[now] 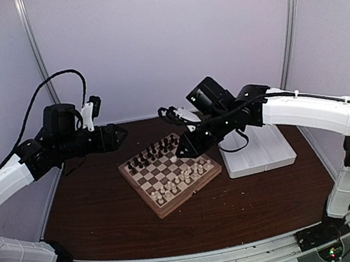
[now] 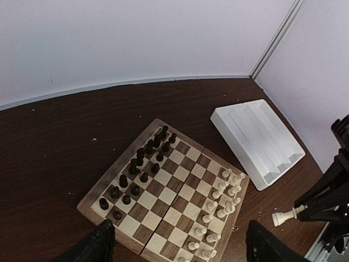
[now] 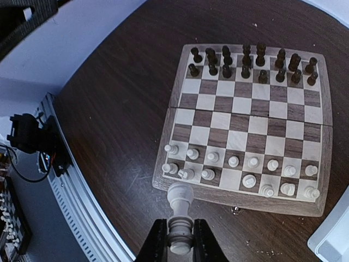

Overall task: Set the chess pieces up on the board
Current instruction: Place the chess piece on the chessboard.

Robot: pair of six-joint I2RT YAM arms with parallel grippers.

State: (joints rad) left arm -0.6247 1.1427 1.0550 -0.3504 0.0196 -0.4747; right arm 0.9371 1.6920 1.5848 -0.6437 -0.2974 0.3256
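surroundings: white tray [image 1: 258, 155] lies beside the chessboard [image 3: 248, 203] on its right, dark pieces [image 3: 245, 60] fill the far two rows | cream-white pieces [image 3: 240, 166] stand in the near two rows | right gripper [image 3: 180, 226]: fingers clamped on a cream-white piece [image 3: 180, 199], raised near the board's cream-side rim | left gripper [image 2: 180, 240]: fingers spread wide, holding nothing, off to the left of the board

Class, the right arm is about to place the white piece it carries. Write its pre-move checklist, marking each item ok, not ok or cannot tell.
1. Cream-white chess piece gripped in right hand: ok.
2. Free square in white back row of checkered wooden chessboard: ok.
3. Open left hand off the board: ok.
4. Piece lined up over that square: not ok.
5. Piece type matches the gap: cannot tell.
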